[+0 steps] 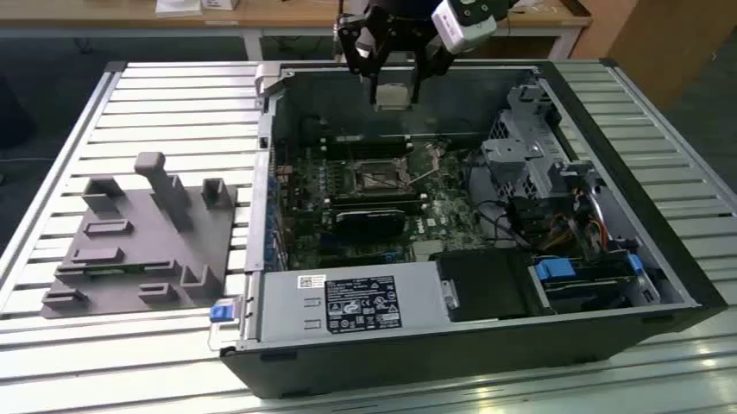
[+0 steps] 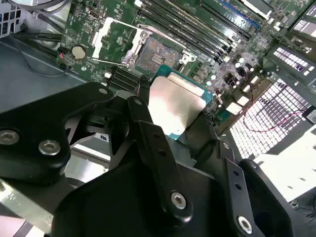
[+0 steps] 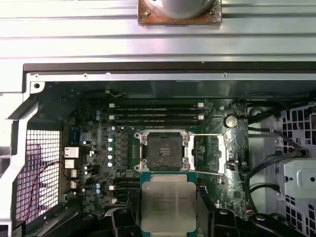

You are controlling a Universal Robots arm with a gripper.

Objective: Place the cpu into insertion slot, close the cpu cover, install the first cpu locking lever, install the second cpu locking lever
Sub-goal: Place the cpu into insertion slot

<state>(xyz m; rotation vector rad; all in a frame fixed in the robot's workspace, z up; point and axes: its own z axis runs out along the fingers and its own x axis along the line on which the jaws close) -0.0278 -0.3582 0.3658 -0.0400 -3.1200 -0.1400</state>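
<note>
Chip clamped by two opposite edges in my claw, held high over the open computer case. Empty socket lies well below my claw, cover flipped open beside it; seating, closing, latching all remain.

In the second wrist view the tool covers the cpu's edge nearest its body.
</note>
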